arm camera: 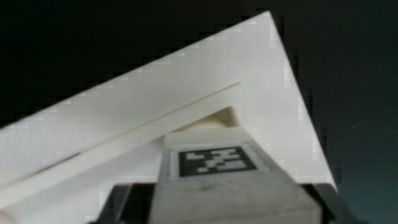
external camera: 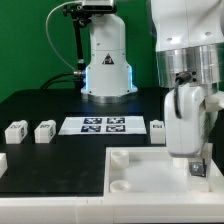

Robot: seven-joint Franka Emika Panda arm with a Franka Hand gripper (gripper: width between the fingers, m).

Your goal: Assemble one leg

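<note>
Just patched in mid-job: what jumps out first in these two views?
The gripper hangs at the exterior view's right over the large white square plastic tray, and the wrist view shows it shut on a small white plastic cuboid leg with its black-and-white tag facing the camera. Further small white tagged blocks sit on the black table at the exterior view's left, beside the marker board.

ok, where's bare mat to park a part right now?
Bare: black mat between the robot base and the marker board, and the strip before the two loose legs. Crowded: the tray corner, where the gripper holds a leg.
</note>
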